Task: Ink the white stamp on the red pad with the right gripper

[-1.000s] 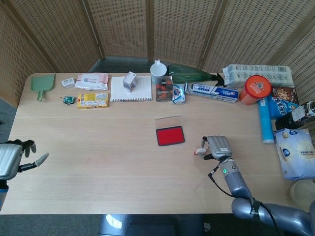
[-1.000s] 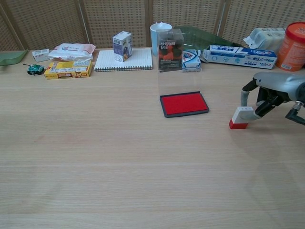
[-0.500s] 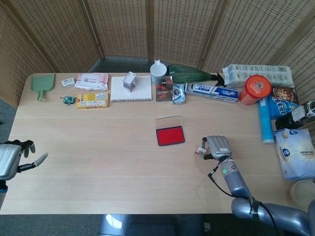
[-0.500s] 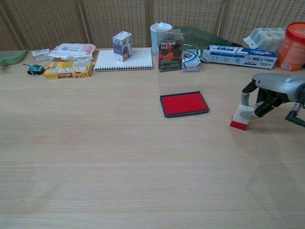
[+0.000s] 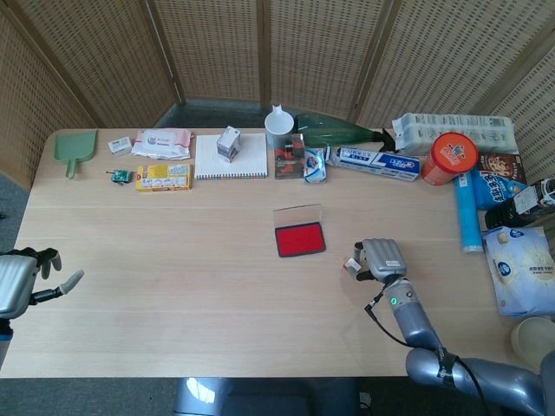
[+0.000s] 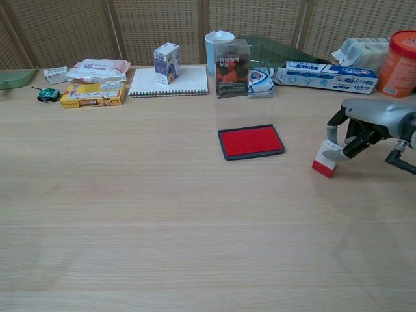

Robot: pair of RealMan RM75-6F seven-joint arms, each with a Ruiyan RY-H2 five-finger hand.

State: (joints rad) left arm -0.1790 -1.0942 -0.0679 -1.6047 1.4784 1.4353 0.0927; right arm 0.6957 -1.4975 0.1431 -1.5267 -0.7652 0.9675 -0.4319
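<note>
The stamp [image 6: 324, 160] is being pinched, tilted, by the right hand [image 6: 364, 130]; it is best levelled before the pad [image 6: 251, 142].

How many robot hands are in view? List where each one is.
2. The left robot hand hangs at the table's left edge, holding nothing. The right robot hand grips the white stamp, tilted, right of the red pad. None seem hidden.

I see the white stamp [image 6: 324, 159] with its red base, the red pad [image 6: 251, 141] in a dark frame, and the pale woodgrain table [image 6: 162, 221] beneath my silver-grey right hand [image 6: 364, 127].
</note>
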